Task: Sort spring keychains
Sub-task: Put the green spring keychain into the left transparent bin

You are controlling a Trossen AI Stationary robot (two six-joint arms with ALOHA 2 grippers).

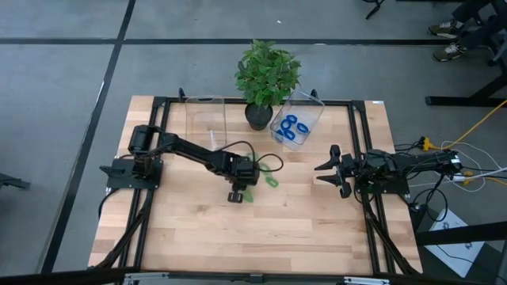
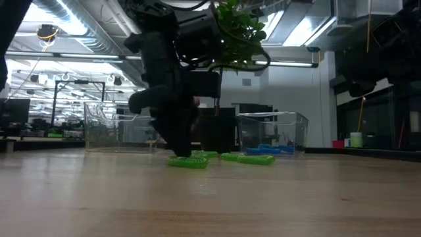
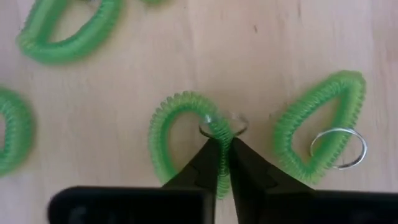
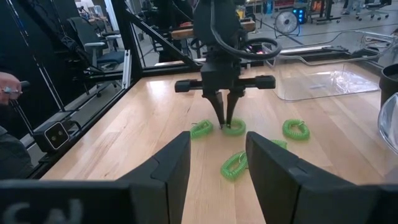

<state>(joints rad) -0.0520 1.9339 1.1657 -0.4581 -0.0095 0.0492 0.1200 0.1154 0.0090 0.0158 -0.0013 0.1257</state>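
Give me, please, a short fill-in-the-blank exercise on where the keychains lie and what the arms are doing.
1. The left gripper pinches a ____ keychain on the table.
2. The blue keychains lie inside the clear ____ beside the plant.
3. The right gripper waits with its fingers ____.

Missing words: green; bin; open

1. Light green coiled plastic spring keychains lie flat on the wooden bench [image 1: 317,229] near its middle, in a loose cluster of about five.
2. One green oval coil [image 3: 180,134] is pinched at its metal-ring end between the fingertips of the left hand [image 3: 224,146], still resting on the wood.
3. A neighbouring green coil [image 3: 317,124] lies just beside it, its silver split ring [image 3: 337,148] resting flat.
4. Bright blue coiled keychains [image 1: 291,129] lie heaped inside a clear plastic bin [image 1: 310,111].
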